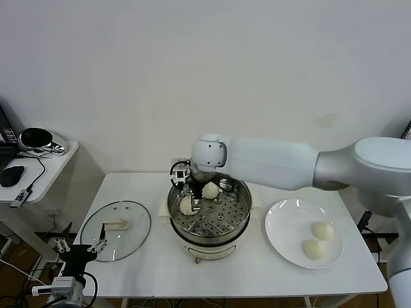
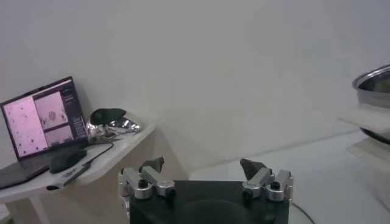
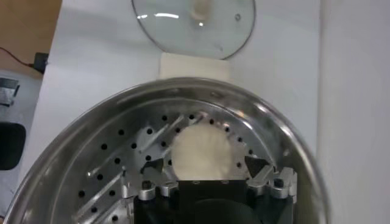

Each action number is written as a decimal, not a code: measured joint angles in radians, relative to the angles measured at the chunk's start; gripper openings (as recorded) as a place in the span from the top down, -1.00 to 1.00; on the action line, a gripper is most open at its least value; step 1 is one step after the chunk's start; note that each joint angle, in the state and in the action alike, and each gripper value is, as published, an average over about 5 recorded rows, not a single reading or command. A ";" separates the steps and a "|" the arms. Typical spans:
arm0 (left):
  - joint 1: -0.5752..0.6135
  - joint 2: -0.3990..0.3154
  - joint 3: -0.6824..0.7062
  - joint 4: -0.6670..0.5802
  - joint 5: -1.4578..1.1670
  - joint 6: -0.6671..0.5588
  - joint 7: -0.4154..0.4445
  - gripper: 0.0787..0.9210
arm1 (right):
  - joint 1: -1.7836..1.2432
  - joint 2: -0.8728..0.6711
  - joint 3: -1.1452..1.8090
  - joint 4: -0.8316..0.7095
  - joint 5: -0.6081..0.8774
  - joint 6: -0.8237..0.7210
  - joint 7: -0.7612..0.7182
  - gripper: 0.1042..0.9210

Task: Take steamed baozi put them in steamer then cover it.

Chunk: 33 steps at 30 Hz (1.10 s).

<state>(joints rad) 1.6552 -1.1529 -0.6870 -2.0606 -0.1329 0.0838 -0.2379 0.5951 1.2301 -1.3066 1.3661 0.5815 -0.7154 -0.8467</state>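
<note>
The steamer (image 1: pixel 239 196) stands mid-table with two baozi on its perforated tray, one on the left (image 1: pixel 187 206) and one further back (image 1: pixel 210 190). My right gripper (image 1: pixel 190 194) hangs inside the steamer over the left baozi. In the right wrist view the gripper (image 3: pixel 205 164) is open, with its fingers apart on both sides of that baozi (image 3: pixel 200 149), which rests on the tray (image 3: pixel 109 164). Two more baozi (image 1: pixel 322 230) (image 1: pixel 313 249) lie on the white plate (image 1: pixel 282 224). The glass cover (image 1: pixel 115 232) lies flat on the table, left of the steamer. My left gripper (image 2: pixel 204 167) is open and empty, parked low at the front left.
A side table (image 1: pixel 45 163) at the far left holds a laptop (image 2: pixel 42 115), a mouse and a shiny object. The left gripper (image 1: pixel 96 247) sits by the cover's left edge. The cover also shows in the right wrist view (image 3: pixel 194 24), beyond the steamer rim.
</note>
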 measured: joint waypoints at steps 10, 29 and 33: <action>0.011 0.001 0.005 -0.019 0.006 0.001 0.001 -0.77 | 0.125 -0.293 -0.042 0.169 -0.121 0.095 -0.180 -0.76; 0.024 -0.003 0.025 -0.022 0.043 0.004 0.001 -0.77 | -0.231 -0.832 0.198 0.287 -0.547 0.372 -0.340 -0.76; 0.031 -0.006 0.020 -0.024 0.045 0.004 0.000 -0.77 | -0.381 -0.855 0.312 0.266 -0.614 0.400 -0.342 -0.76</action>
<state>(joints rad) 1.6866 -1.1590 -0.6675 -2.0843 -0.0875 0.0883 -0.2382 0.2136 0.3749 -0.9951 1.6318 -0.0327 -0.3150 -1.1886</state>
